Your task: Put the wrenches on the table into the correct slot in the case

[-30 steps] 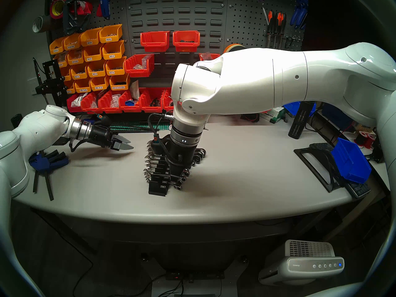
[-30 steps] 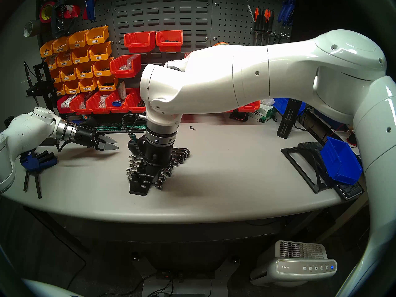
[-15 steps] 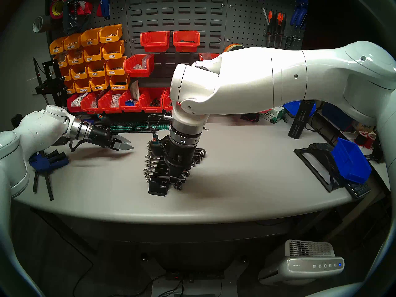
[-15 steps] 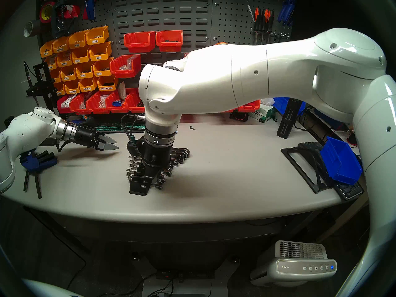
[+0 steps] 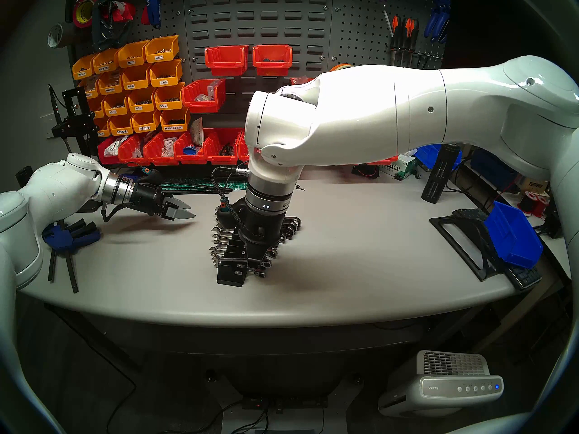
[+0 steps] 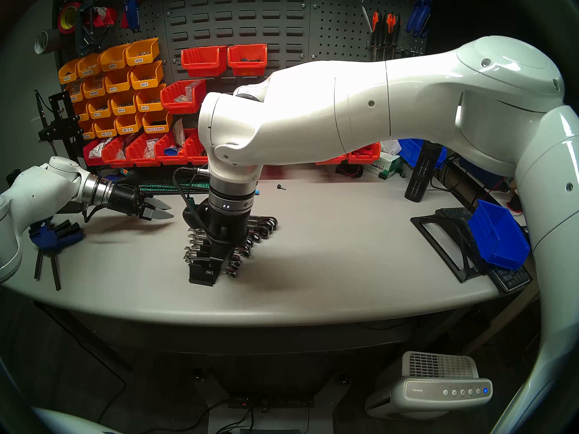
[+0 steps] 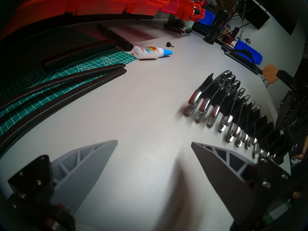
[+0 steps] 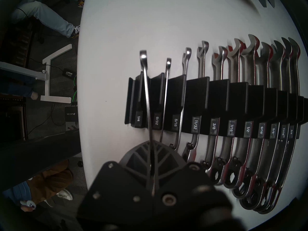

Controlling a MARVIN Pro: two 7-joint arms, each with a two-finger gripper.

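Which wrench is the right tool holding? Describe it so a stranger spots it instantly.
On the pale grey table stands a long black case of size-labelled slots. At its small end, between the 1/4 and 9/32 labels, is a slim silver wrench. Unlike its neighbours, it is pinched in the shut right tool and slants across the parallel row.

The right arm is stretched in from the frame's right, wrist bent straight down at centre, and the right claw (image 8: 150, 152) is closed tight. The left claw (image 5: 185, 211) is held level at centre-left, fingers (image 7: 93, 157) spread apart.
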